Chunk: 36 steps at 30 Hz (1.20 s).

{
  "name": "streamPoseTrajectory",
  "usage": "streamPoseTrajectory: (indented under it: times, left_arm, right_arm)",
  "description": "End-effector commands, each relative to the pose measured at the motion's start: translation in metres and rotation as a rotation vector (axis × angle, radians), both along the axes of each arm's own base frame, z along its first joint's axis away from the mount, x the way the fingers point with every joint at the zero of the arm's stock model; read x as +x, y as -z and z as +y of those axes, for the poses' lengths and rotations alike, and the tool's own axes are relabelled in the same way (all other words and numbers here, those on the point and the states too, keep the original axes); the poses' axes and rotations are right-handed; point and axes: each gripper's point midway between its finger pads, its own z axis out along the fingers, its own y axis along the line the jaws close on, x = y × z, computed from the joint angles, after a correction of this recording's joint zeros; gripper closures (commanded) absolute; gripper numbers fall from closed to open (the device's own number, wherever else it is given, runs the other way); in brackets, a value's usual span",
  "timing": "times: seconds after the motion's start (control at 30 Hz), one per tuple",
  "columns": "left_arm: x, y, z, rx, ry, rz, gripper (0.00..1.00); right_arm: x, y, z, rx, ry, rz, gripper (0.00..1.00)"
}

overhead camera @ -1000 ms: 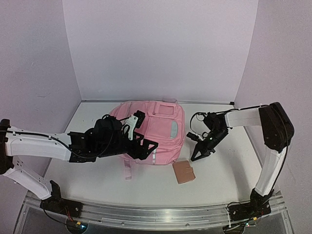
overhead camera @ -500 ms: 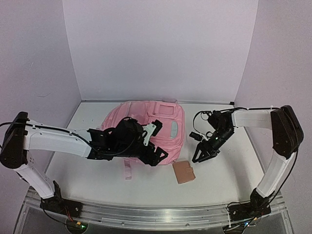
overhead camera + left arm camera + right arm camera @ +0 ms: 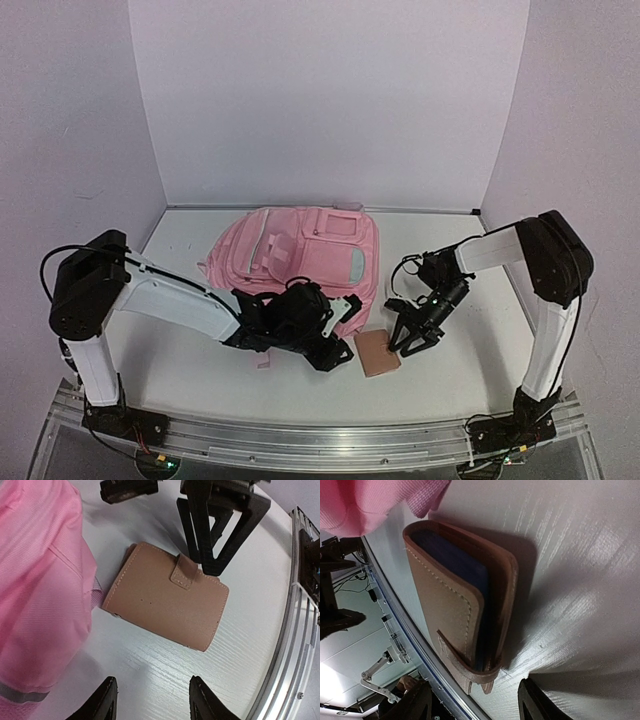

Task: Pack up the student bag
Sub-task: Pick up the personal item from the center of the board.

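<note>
The student bag [image 3: 310,250], a large pink backpack, lies flat in the middle of the table; its fabric fills the left of the left wrist view [image 3: 40,580]. A tan wallet [image 3: 378,353] with a snap strap lies shut on the table at the bag's front right corner [image 3: 167,597]. My left gripper [image 3: 338,355] is low on the wallet's left side, open, with only bare table between its tips [image 3: 152,700]. My right gripper [image 3: 402,338] is open at the wallet's right edge; the wallet's strap end [image 3: 470,675] lies just ahead of its tips [image 3: 475,702].
An aluminium rail [image 3: 320,440] runs along the near table edge, a little way in front of the wallet [image 3: 300,605]. Walls close in the back and both sides. A pink bag strap [image 3: 262,352] trails toward the front.
My left arm has swung off the bag, forward and right, down beside the wallet, its jaws narrowing. My right gripper has opened and dropped left to the wallet's edge.
</note>
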Motion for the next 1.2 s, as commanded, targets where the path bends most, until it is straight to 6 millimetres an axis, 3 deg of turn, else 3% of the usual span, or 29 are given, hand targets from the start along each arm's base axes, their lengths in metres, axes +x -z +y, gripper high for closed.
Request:
streamPoseTrajectory:
  times: [0.0, 0.3, 0.43, 0.5, 0.57, 0.63, 0.67, 0.83, 0.97, 1.07, 1.17]
  left_arm:
    - [-0.002, -0.001, -0.033, -0.050, 0.054, -0.057, 0.58]
    - [-0.010, 0.030, -0.065, -0.041, 0.109, -0.056, 0.65]
    - [-0.011, 0.034, -0.073, -0.054, 0.111, -0.055, 0.67]
    - [-0.010, 0.032, -0.072, -0.071, 0.101, -0.058, 0.67]
    - [-0.009, 0.026, -0.070, -0.091, 0.088, -0.065, 0.67]
    - [-0.009, 0.015, -0.066, -0.110, 0.072, -0.071, 0.65]
    - [-0.009, 0.006, -0.062, -0.122, 0.062, -0.070, 0.61]
    - [-0.008, -0.039, -0.043, -0.159, -0.018, -0.044, 0.33]
    - [0.001, -0.084, -0.015, -0.250, -0.142, -0.069, 0.17]
    - [0.017, -0.121, 0.011, -0.348, -0.274, -0.085, 0.05]
    - [0.036, -0.156, 0.035, -0.424, -0.405, -0.075, 0.00]
  right_arm:
    - [-0.004, 0.009, 0.007, 0.050, 0.019, 0.037, 0.44]
    - [-0.005, 0.015, 0.012, 0.099, 0.039, 0.042, 0.47]
    - [-0.002, 0.012, 0.015, 0.117, 0.049, 0.036, 0.54]
    - [-0.002, 0.008, 0.016, 0.128, 0.049, 0.028, 0.65]
    - [0.000, 0.003, 0.016, 0.132, 0.043, 0.002, 0.86]
    - [0.005, -0.005, 0.016, 0.131, 0.035, -0.042, 0.98]
    - [0.008, -0.013, 0.016, 0.138, 0.029, -0.078, 1.00]
    - [0.029, -0.067, 0.015, 0.160, -0.039, -0.343, 1.00]
    - [0.047, -0.117, 0.005, 0.126, -0.122, -0.637, 1.00]
    - [0.071, -0.152, -0.007, 0.054, -0.194, -0.897, 1.00]
    - [0.099, -0.190, -0.018, -0.037, -0.261, -1.156, 1.00]
